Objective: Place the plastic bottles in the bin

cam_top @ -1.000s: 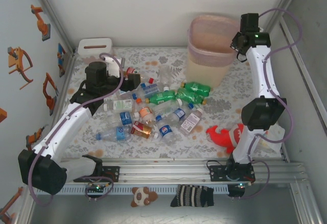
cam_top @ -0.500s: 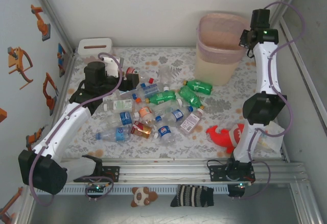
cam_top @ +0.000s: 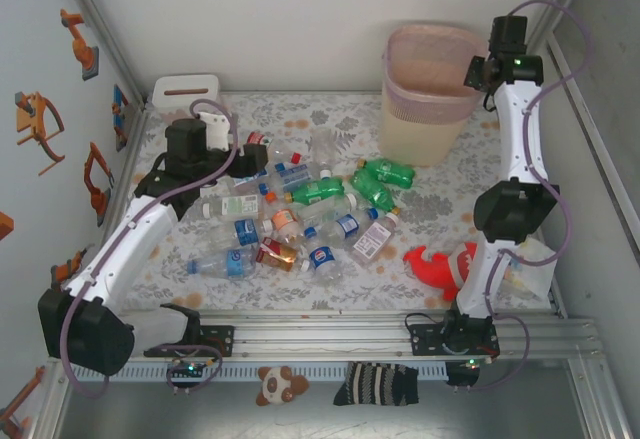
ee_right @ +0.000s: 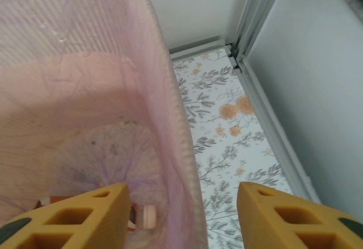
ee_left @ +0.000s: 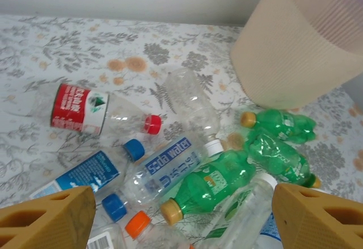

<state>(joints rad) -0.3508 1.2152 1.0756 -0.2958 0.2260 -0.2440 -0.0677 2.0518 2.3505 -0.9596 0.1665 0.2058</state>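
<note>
On the flowered table (cam_top: 440,209) the plastic bottles (cam_top: 318,191) lie heaped, near the bin (cam_top: 420,129) at the far right. My left hand (ee_left: 181,203) hangs over them, fingers apart, empty. My right hand (ee_right: 181,195) gapes above the bin's rim.

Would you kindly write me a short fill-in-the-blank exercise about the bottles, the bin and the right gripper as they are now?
1. The red-labelled bottle lying on the table has a ___ cap.
2. The right gripper is above the rim of the bin with its jaws ___.
3. The red plush shark lies near the base of the ___ arm.
Missing words: red; open; right.
</note>
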